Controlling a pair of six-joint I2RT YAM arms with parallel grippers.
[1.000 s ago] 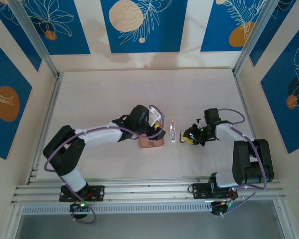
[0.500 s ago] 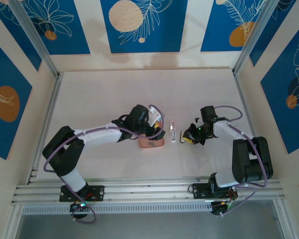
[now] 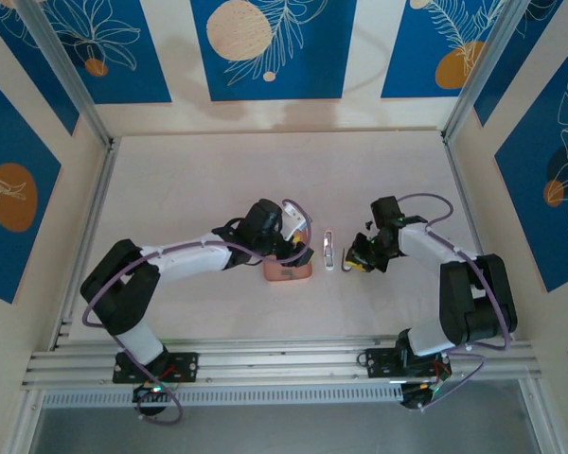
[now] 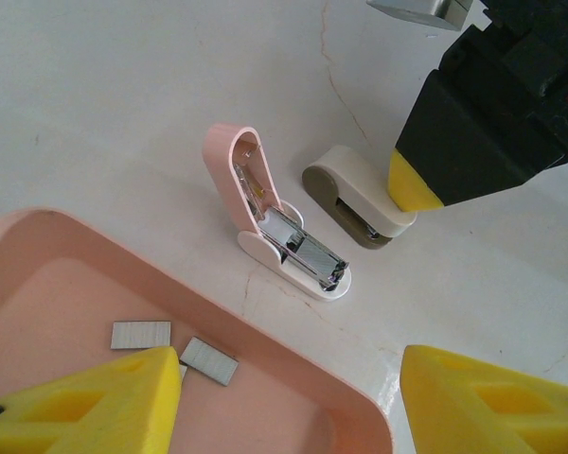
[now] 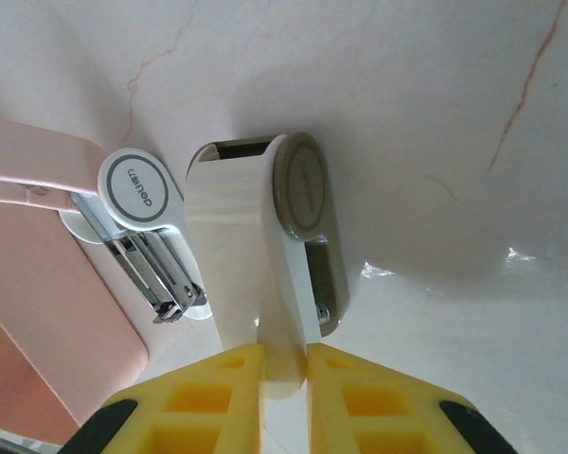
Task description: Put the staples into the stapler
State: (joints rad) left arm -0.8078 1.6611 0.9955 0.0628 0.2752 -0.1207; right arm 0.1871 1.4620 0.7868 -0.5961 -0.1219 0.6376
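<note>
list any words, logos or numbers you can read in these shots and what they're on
Small grey logo on the white round cap of the pink stapler: too small and blurred to read for sure.
Faint embossed mark on the taupe round end of the cream stapler: unreadable.
No other text or numbers can be made out.

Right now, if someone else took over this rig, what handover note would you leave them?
Left gripper: open, empty, hovering over the tray.
Right gripper: shut on the cream stapler, next to the pink stapler.
Staples: loose strips lying in the tray.
Done: the pink stapler's lid is flipped up and its metal channel is exposed.
Left: pick up a strip, probably lay it in that open channel, then close the lid.
</note>
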